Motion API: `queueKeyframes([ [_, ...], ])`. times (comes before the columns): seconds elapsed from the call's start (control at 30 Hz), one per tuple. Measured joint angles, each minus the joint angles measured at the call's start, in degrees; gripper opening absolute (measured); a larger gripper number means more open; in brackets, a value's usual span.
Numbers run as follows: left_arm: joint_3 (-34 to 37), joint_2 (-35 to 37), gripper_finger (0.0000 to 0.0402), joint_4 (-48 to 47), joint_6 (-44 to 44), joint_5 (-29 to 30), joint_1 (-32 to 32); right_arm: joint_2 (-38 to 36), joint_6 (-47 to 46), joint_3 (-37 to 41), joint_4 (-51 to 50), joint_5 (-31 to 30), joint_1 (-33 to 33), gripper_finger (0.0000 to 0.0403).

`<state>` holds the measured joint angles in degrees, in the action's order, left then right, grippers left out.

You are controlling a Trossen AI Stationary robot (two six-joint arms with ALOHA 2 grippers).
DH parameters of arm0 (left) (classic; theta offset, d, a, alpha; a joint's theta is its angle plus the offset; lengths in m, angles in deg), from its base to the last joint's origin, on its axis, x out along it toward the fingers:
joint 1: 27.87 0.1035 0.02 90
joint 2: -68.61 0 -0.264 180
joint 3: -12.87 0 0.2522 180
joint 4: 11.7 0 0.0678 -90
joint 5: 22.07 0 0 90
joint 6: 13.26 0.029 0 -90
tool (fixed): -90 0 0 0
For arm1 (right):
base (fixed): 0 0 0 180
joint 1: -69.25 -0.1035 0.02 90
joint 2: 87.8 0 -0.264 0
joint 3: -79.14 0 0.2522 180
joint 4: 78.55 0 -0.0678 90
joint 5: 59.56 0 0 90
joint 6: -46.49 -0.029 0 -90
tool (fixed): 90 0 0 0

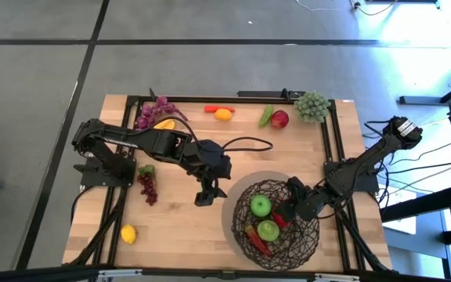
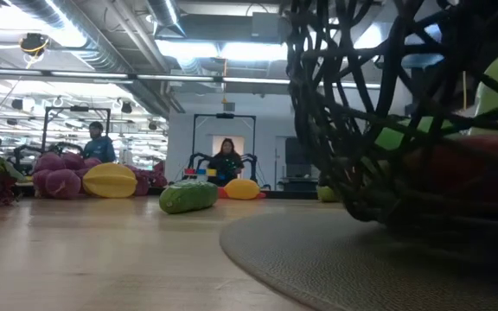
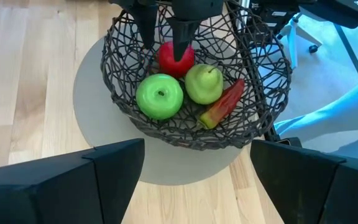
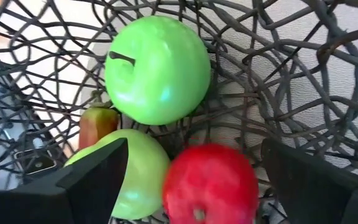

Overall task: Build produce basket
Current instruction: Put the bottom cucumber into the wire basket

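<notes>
Reaching into the basket point(image 1: 308, 235) from its right side, the right end effector point(image 1: 288, 213) is hovering with its fingers spread wide just above a red apple point(image 4: 210, 183), gripping nothing. The basket is sitting on a round grey mat point(image 3: 92, 93) at the near right of the desk point(image 1: 178, 227), and is holding a green apple, a green pear, the red apple and a red chili point(image 3: 222, 104). The left end effector point(image 1: 208, 193) is hanging just left of the basket, fingers wide and empty. Purple grapes point(image 1: 156, 112), a lemon point(image 1: 128, 233), a cucumber point(image 2: 188, 197) and green grapes point(image 1: 312, 106) are lying elsewhere on the desk.
</notes>
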<state>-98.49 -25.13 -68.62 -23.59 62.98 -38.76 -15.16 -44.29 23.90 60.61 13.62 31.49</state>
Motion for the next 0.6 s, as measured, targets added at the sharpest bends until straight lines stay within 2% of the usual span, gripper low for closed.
queueKeyframes([
  [0.4, 0.0, 0.0, 0.0283, 0.1, 0.0, 0.0, 0.0, -0.2, -4.3, 0.0, 3.4, -1.5, 0.1, 0.0365],
  [0.6, 0.0, 0.0, 0.0283, 0.2, 0.0, 0.0, 0.0, -0.1, 2.0, -3.9, -0.3, -5.2, 0.2, 0.0365],
])
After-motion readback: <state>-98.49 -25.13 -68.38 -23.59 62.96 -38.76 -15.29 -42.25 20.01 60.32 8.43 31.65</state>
